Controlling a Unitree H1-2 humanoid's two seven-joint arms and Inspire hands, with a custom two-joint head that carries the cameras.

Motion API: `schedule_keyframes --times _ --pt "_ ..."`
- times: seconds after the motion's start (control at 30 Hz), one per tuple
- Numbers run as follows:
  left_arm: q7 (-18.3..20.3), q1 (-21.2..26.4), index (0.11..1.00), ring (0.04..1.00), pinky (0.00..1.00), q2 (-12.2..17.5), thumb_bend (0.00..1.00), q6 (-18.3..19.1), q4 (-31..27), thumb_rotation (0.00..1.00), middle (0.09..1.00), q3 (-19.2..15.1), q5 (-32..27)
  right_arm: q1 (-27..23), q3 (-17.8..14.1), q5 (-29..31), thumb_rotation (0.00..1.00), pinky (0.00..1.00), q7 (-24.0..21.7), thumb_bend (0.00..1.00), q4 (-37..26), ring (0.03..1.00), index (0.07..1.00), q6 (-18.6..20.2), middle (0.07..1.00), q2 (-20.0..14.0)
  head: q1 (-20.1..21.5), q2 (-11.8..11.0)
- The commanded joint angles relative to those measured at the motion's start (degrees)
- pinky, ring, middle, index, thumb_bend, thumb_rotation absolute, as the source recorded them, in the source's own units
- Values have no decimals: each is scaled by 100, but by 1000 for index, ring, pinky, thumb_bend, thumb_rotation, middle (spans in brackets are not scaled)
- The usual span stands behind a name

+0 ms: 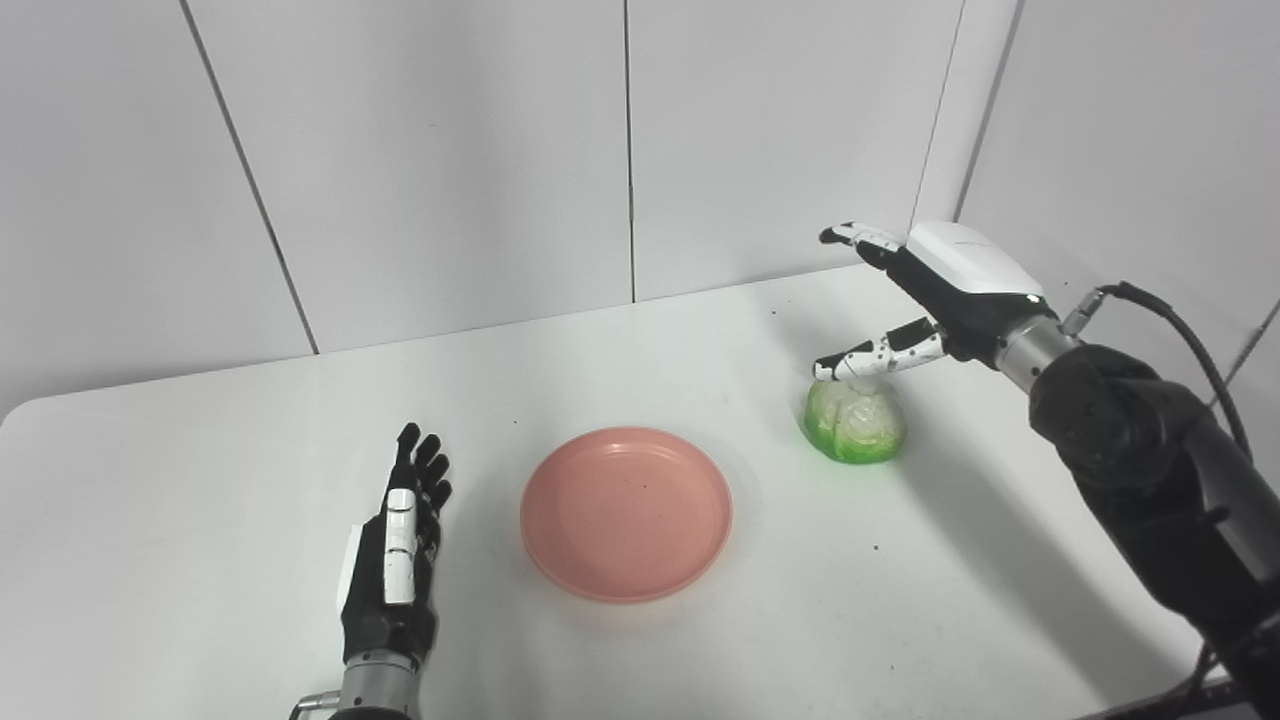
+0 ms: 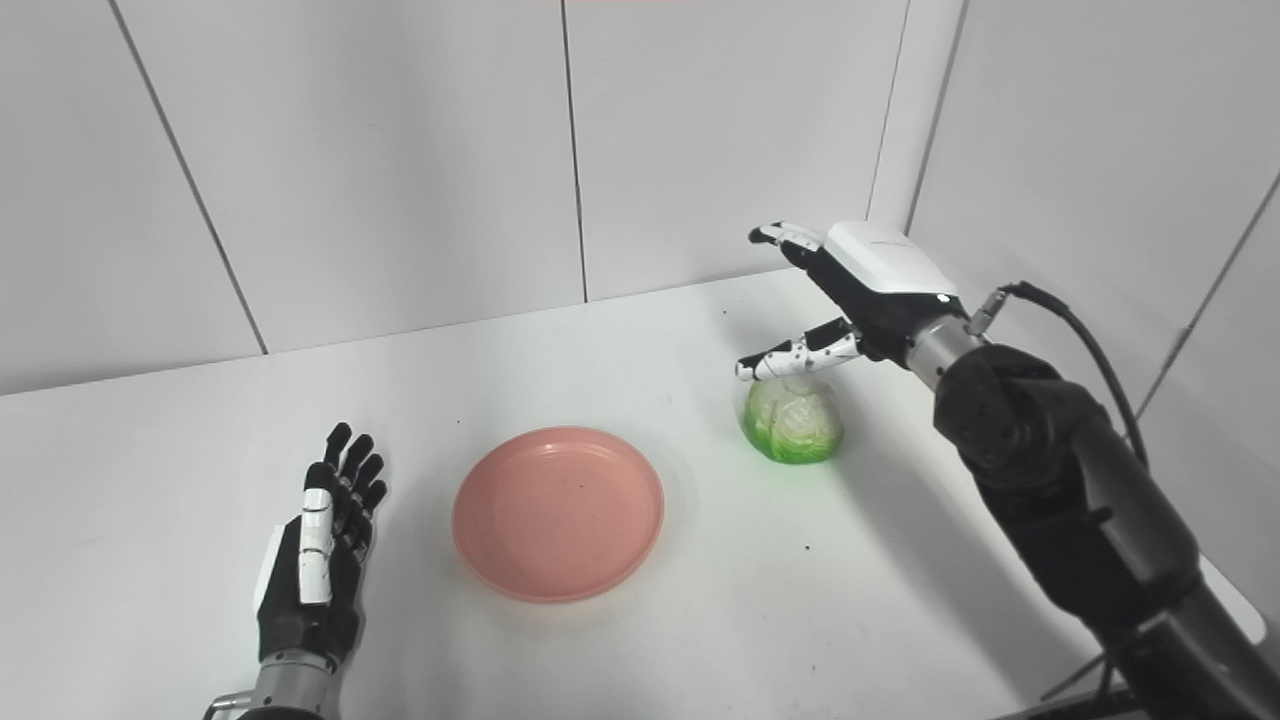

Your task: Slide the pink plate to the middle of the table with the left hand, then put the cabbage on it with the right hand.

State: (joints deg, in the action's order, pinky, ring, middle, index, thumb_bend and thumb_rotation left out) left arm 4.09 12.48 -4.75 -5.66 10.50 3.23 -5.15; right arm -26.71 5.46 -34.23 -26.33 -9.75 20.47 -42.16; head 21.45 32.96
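Note:
The pink plate [image 1: 626,511] lies flat near the middle of the white table [image 1: 200,470], with nothing on it. A small green and white cabbage [image 1: 856,419] rests on the table to the plate's right. My right hand [image 1: 925,290] hovers just above and behind the cabbage, open, fingers spread, with one finger reaching over the cabbage's top. My left hand [image 1: 396,555] is held open above the table left of the plate, a short gap away, fingers straight and pointing to the back.
White wall panels [image 1: 440,150] close the table at the back and right. A black cable [image 1: 1170,320] loops off my right forearm. The table's front edge runs near the picture's bottom.

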Motion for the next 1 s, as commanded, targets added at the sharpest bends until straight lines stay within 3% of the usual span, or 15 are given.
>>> schedule_keyframes --times 0.0,0.2,0.27,0.4,0.7,0.77,0.97 --pt "84 -26 969 979 982 52 640 -214 -69 1000 979 6 -7 -283 17 -92 464 875 64 971 73 939 888 -203 933 -181 2 31" --pt "119 -28 971 975 973 51 639 -206 -77 1000 980 -14 -41 -391 229 -281 419 889 63 1000 682 937 912 -170 934 -220 -32 65" --pt "150 -34 973 975 975 66 633 -168 -102 1000 981 -11 -48 -386 233 -288 413 883 53 1000 762 940 916 -125 939 -193 -17 77" --pt "162 -33 967 973 966 73 653 -114 -124 1000 978 -27 -43 -363 264 -290 396 778 5 1000 790 948 938 -28 963 -109 -15 116" --pt "175 -68 966 970 961 48 646 -112 -194 994 976 -29 -40 -352 443 -439 407 749 77 994 999 922 954 -117 958 86 -44 160" --pt "170 -78 966 971 963 36 644 -76 -229 988 975 -30 -45 -348 451 -376 394 789 63 990 1104 946 956 -111 968 166 -43 184" --pt "161 -88 965 967 960 11 634 -58 -270 990 975 -29 -40 -341 525 -355 342 715 45 978 1276 910 955 -80 969 353 -40 181"
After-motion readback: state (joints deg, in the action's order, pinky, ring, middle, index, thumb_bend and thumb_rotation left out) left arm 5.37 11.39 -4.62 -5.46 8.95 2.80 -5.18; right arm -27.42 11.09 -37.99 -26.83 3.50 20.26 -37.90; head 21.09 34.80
